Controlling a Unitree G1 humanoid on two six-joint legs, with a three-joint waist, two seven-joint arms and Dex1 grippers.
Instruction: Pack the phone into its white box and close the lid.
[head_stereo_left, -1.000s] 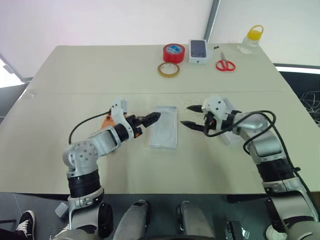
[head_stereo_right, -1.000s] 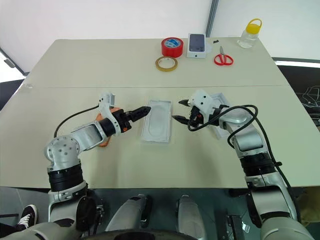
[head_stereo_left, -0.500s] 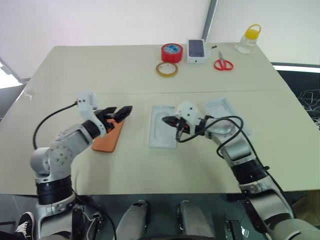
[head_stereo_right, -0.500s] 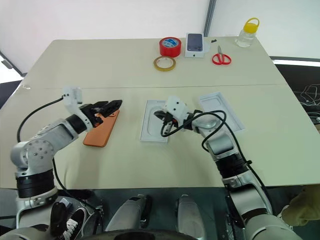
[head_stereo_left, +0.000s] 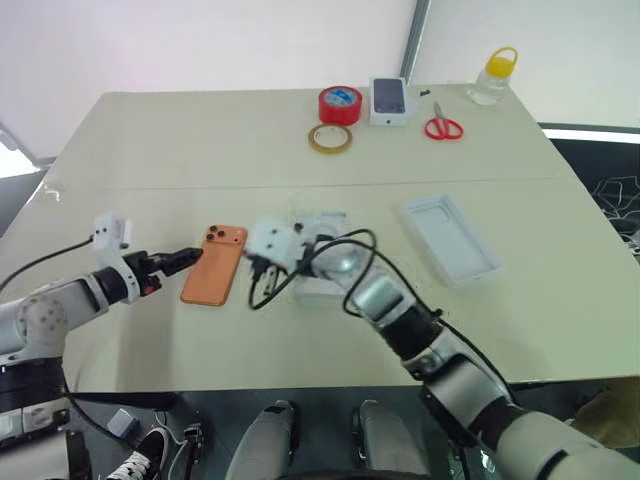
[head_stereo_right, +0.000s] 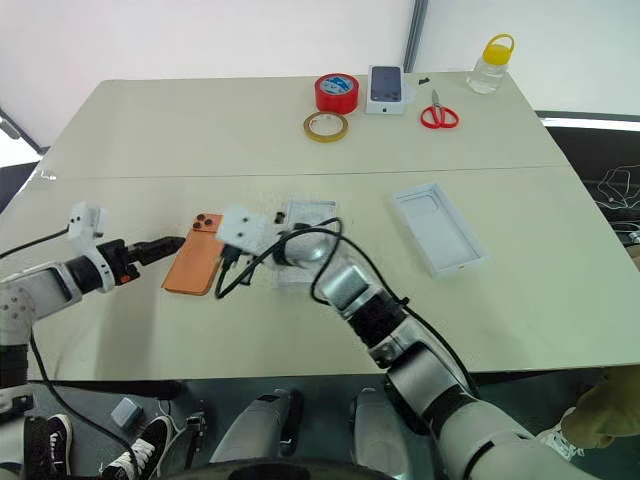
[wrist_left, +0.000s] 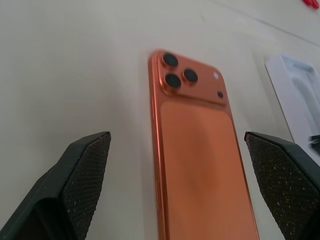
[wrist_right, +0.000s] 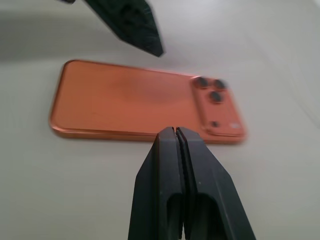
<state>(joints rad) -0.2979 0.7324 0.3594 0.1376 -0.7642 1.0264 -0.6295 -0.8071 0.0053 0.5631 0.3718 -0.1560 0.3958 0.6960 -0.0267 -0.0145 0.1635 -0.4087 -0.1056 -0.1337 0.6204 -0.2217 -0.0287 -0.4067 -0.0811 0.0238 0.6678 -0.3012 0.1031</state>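
While the phone (head_stereo_left: 215, 264) lies flat, the wide-open left end effector (head_stereo_left: 185, 257) and the empty (pinched) right end effector (wrist_right: 175, 132) flank it — tape (head_stereo_left: 339, 104) beyond.

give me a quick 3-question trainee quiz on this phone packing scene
1. True or false: the phone already lies inside a white box.
2. Which tool is shut: A) left tool B) right tool?
3. Which side of the phone faces up?

Key:
1. False: it lies flat on the table, between the two tools.
2. B: its fingers are pressed together beside the phone's long edge; the left tool is open.
3. The back, with the camera lenses showing.
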